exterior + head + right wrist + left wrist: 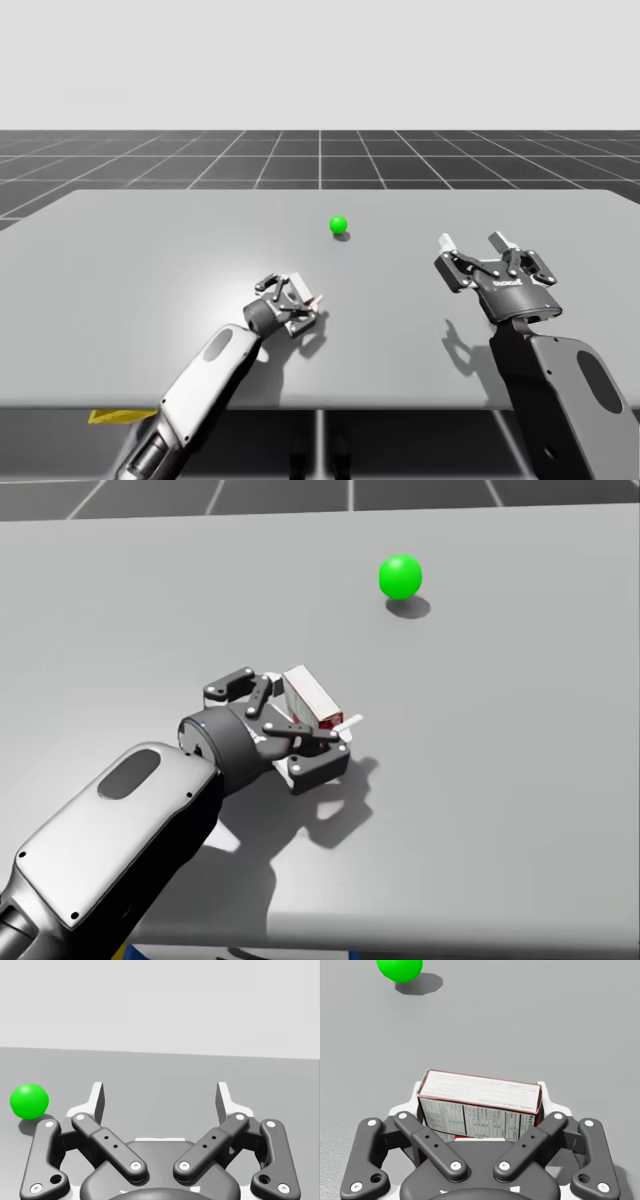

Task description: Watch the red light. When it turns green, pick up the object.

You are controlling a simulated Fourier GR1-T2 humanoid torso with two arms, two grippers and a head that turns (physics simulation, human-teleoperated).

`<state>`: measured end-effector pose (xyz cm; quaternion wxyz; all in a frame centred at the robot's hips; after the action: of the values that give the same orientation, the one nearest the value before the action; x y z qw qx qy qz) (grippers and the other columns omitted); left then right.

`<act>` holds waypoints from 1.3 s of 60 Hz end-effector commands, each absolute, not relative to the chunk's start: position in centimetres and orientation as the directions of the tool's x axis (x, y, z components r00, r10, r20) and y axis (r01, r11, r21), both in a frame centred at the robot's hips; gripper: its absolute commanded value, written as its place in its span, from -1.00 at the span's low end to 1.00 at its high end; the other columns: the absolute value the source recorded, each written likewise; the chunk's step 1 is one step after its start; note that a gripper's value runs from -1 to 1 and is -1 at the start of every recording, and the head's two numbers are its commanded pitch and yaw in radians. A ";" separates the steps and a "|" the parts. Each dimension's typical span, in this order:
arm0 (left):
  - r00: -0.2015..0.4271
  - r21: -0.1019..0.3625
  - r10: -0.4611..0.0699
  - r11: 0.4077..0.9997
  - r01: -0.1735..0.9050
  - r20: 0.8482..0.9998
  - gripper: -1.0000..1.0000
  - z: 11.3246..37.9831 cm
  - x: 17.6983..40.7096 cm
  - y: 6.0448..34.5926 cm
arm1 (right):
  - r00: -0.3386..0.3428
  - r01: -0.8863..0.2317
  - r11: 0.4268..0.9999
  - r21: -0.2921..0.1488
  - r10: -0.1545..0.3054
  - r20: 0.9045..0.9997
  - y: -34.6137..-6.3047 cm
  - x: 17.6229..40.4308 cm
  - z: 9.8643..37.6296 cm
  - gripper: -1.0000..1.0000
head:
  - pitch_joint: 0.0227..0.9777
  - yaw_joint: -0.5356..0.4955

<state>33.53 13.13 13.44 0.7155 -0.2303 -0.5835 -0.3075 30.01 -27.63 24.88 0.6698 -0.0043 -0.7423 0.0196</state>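
Note:
The light [338, 224] is a green ball on the grey table [120, 260], past the middle; it also shows as the light [400, 576]. A small white and red box [311, 700] sits between the fingers of my left gripper [320, 708], which is shut on it from both sides. In the left wrist view the box [480, 1105] spans the whole gap of the left gripper [480, 1097], with the light [399, 967] ahead and off to one side. My right gripper [473, 241] hovers open at the right, holding nothing, with the light [29, 1101] ahead and to the left of the right gripper [160, 1095].
The table's front edge runs just below my arms. A yellow item [120, 415] pokes out under that edge at the left. Dark gridded floor lies beyond the far edge.

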 end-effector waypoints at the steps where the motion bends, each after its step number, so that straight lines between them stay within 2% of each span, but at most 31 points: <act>1: 0.143 0.044 -0.199 0.714 0.698 0.969 -0.56 12.5 33.8 13.2 | -0.104 -0.020 0.999 -0.035 0.033 0.994 -27.7 30.0 24.9 -1.00 | 0.70 0.16; 2: 0.143 0.046 -0.202 0.712 0.700 0.969 -0.09 12.4 33.8 13.2 | -0.103 -0.019 0.999 -0.036 0.033 0.994 -27.6 30.0 24.9 -1.00 | 0.70 0.16; 3: 0.141 0.053 -0.211 0.711 0.701 0.967 0.65 12.3 33.8 13.2 | -0.103 -0.019 0.999 -0.036 0.033 0.994 -27.6 30.0 24.9 -1.00 | 0.69 0.16; 4: 0.132 0.067 -0.223 0.707 0.704 0.966 0.97 12.2 33.8 13.3 | -0.103 -0.019 0.999 -0.036 0.034 0.994 -27.6 30.0 24.9 -1.00 | 0.69 0.16; 5: 0.130 0.069 -0.225 0.706 0.705 0.966 1.00 12.2 33.8 13.3 | -0.103 -0.020 0.999 -0.036 0.034 0.994 -27.6 30.0 24.9 -1.00 | 0.69 0.16; 8: 0.146 0.057 -0.223 0.707 0.705 0.964 1.00 12.0 33.8 13.2 | -0.103 -0.020 0.999 -0.036 0.034 0.994 -27.6 30.0 24.9 -1.00 | 0.66 0.17; 15: 0.138 0.067 -0.232 0.701 0.710 0.963 1.00 12.0 33.7 13.2 | -0.105 -0.019 0.999 -0.039 0.037 0.994 -27.6 30.0 24.9 -1.00 | 0.52 0.17; 33: 0.130 0.082 -0.249 0.691 0.718 0.960 1.00 11.7 33.5 13.1 | -0.106 -0.017 0.999 -0.042 0.040 0.994 -27.7 30.1 24.8 -1.00 | -0.04 0.16; 41: 0.122 0.092 -0.255 0.691 0.717 0.959 1.00 11.6 33.4 13.1 | -0.106 -0.018 0.999 -0.044 0.042 0.993 -27.6 30.1 24.8 -1.00 | -0.16 0.17; 50: 0.115 0.097 -0.253 0.692 0.715 0.961 1.00 11.8 33.4 13.0 | -0.105 -0.018 0.999 -0.045 0.043 0.994 -27.6 30.1 24.7 -1.00 | -0.17 0.17; 57: 0.070 0.114 -0.233 0.687 0.717 0.970 1.00 14.3 33.1 12.9 | -0.104 -0.018 0.999 -0.045 0.043 0.994 -27.7 30.2 24.7 -1.00 | -0.16 0.17; 59: 0.041 0.136 -0.235 0.685 0.716 0.971 1.00 15.5 33.2 13.0 | -0.103 -0.018 0.999 -0.044 0.042 0.994 -27.7 30.2 24.7 -1.00 | -0.16 0.17; 67: -0.020 0.185 -0.241 0.686 0.704 0.970 1.00 18.4 33.5 13.2 | -0.103 -0.018 0.999 -0.046 0.043 0.994 -27.7 30.2 24.7 -1.00 | -0.15 0.17; 78: -0.067 0.220 -0.242 0.691 0.689 0.968 1.00 21.1 33.9 13.4 | -0.103 -0.019 0.999 -0.045 0.043 0.994 -27.6 30.2 24.7 -1.00 | -0.15 0.18</act>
<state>33.58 14.48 18.01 0.6958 -0.1501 -0.6331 -0.3043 30.17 -27.66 24.68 0.6695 -0.0085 -0.7424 0.0228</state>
